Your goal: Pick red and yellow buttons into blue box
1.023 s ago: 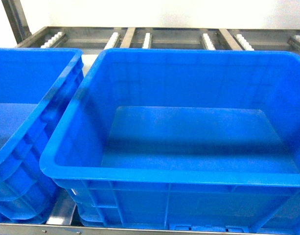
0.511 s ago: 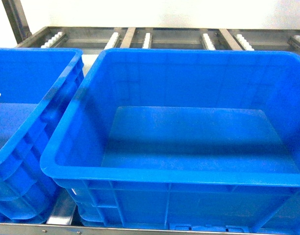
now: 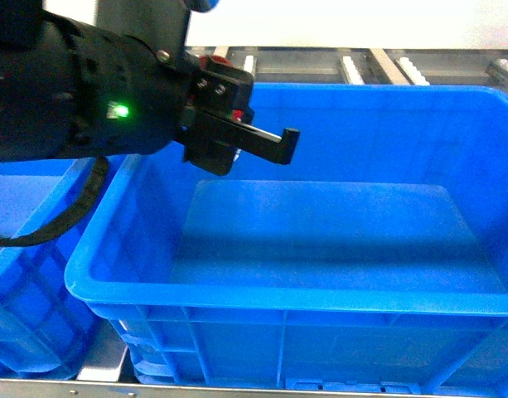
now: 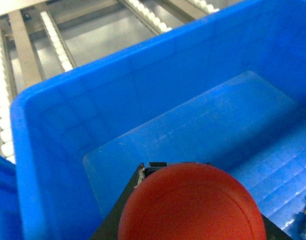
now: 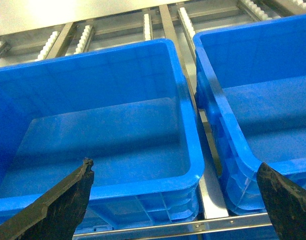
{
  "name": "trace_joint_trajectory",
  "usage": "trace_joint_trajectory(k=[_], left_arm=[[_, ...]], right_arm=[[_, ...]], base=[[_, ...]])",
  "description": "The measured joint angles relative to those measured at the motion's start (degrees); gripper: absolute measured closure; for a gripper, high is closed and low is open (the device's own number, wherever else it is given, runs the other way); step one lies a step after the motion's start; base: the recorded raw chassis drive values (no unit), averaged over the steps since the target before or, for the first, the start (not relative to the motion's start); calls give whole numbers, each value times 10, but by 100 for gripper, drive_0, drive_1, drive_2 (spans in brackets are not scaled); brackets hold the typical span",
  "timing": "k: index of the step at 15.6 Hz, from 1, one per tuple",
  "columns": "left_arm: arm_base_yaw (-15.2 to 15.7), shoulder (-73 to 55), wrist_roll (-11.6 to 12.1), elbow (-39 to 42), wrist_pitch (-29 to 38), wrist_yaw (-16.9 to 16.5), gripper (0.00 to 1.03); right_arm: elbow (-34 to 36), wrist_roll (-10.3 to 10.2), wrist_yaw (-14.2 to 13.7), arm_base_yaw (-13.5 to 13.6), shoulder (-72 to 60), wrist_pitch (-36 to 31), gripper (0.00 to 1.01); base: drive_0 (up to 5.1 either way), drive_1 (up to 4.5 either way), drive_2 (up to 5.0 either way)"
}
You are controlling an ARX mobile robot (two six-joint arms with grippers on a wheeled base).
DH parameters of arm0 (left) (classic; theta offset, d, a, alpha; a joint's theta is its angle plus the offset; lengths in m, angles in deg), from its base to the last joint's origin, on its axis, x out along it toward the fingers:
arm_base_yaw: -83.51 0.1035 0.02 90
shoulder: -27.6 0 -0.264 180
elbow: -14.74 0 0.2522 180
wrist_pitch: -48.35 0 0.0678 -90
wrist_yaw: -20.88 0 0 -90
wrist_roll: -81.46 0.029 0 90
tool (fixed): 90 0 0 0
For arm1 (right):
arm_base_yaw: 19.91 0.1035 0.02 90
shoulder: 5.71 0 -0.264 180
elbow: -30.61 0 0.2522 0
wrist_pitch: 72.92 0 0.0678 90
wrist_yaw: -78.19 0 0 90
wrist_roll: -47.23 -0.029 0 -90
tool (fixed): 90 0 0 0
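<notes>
- left gripper [image 3: 237,137] clamped on red button [image 4: 191,205], above the blue box [image 3: 320,93] near its back-left corner.
- right gripper [image 5: 177,192] spread wide, holding nothing.
- yellow button not seen.
- second blue crate [image 3: 21,274] beside the box.

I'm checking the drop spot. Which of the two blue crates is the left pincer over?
The right-hand crate in the head view: the left pincer, holding the red button, hangs above its back-left corner. The other crate lies under the arm.

Black arm [image 3: 79,99] with green light [image 3: 116,109], black cable [image 3: 63,220].
</notes>
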Motion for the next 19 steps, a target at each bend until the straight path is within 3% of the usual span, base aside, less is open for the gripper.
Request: trace_joint_trajectory(k=[2,5,9,11,13,16,19], left_arm=[[-2,-73,20,-67,-51,1,77],[-6,-125,17,-107,-113,-17,77],[-11,-127,5,-100,-68,-14,21],[-10,-114,-8,-86,-76,-26,3],[-11,-112,-8,-78,-65,-20,5],[-8,-111,-28,-70,-57,-20,5],[16,-54,-72,-44,-7,7,5]], right_arm=[[0,0,0,0,0,0,3],[0,0,0,0,0,0,3],[0,0,0,0,0,0,3],[0,0,0,0,0,0,3],[0,0,0,0,0,0,3],[0,0,0,0,0,0,3],[0,0,0,0,0,0,3]], base=[[0,0,0],[0,0,0],[0,0,0],[0,0,0],[0,0,0],[0,0,0],[0,0,0]])
